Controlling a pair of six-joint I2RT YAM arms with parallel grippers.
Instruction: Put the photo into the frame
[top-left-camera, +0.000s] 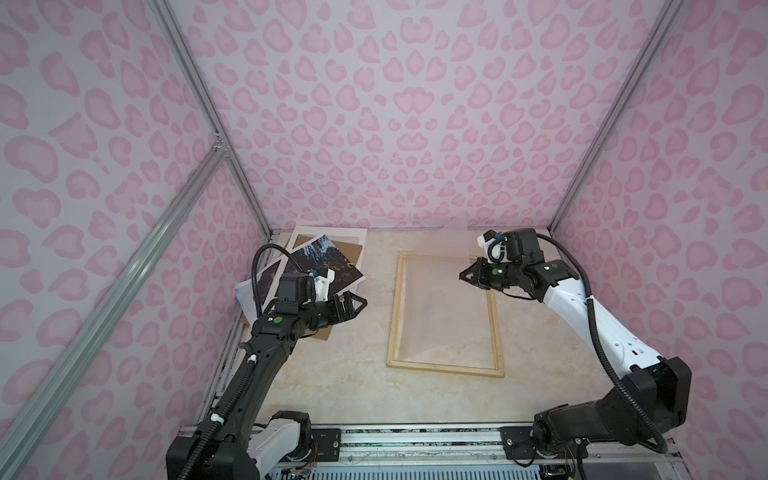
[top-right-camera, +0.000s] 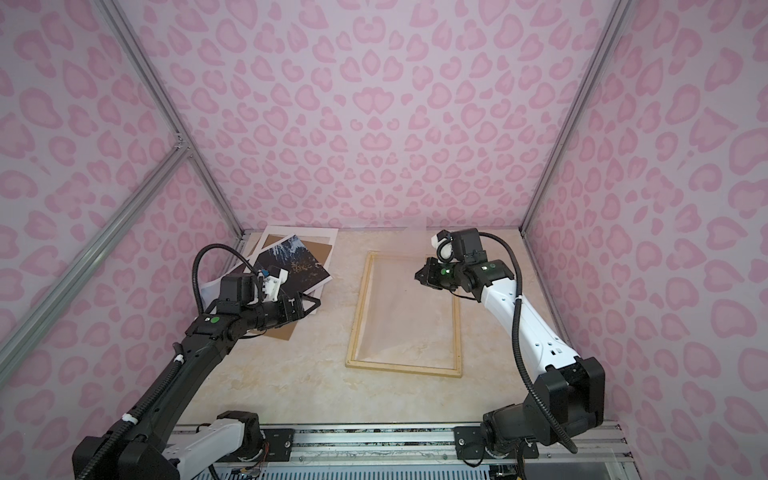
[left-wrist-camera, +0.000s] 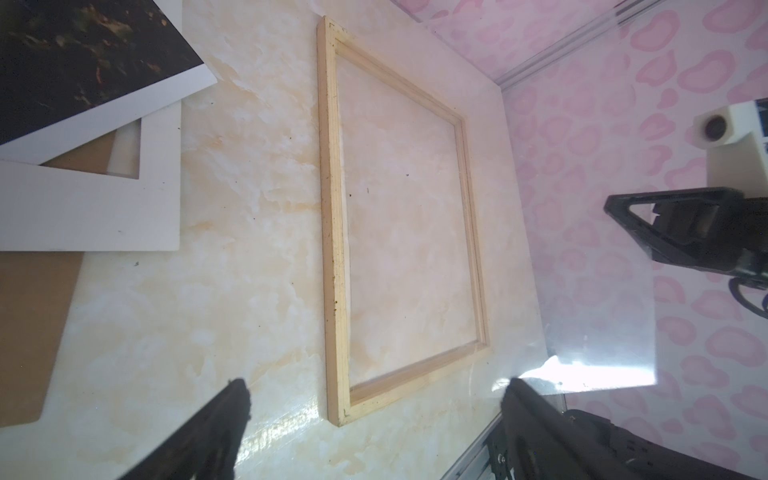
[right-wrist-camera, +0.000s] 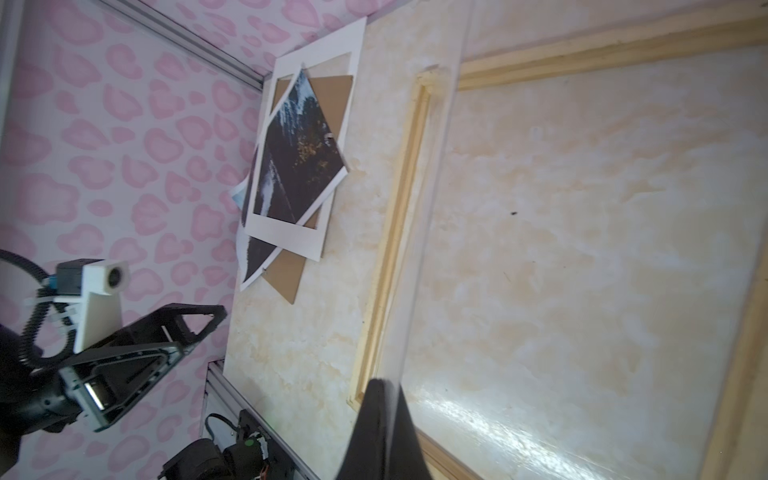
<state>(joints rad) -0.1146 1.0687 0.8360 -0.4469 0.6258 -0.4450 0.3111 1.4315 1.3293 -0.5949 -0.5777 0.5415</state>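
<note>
"When you looked in both top views, where was the photo (top-left-camera: 328, 262) (top-right-camera: 295, 262)?"

"At the far left of the marble-look tabletop (top-left-camera: 332, 374), lying askew on the white mat board (top-left-camera: 357, 235) and the brown backing board (top-left-camera: 351, 250). It was well apart from the pale wood frame (top-left-camera: 397, 311) (top-right-camera: 359, 316), which lay flat mid-table. The left gripper (top-left-camera: 355, 307) (top-right-camera: 311, 303) hovered beside the stack with its jaws spread wide, holding nothing. The right gripper (top-left-camera: 462, 276) (top-right-camera: 417, 277) hung over the frame's far right corner, jaws together."

"And the left wrist view?"

"The jaws stood apart with the frame seen between them. A clear pane (left-wrist-camera: 602, 361) stood tilted beyond the frame, by the right gripper."

"The right wrist view?"

"The right jaws were pinched on that pane's edge. The photo sat on the stack in the far corner."
</note>
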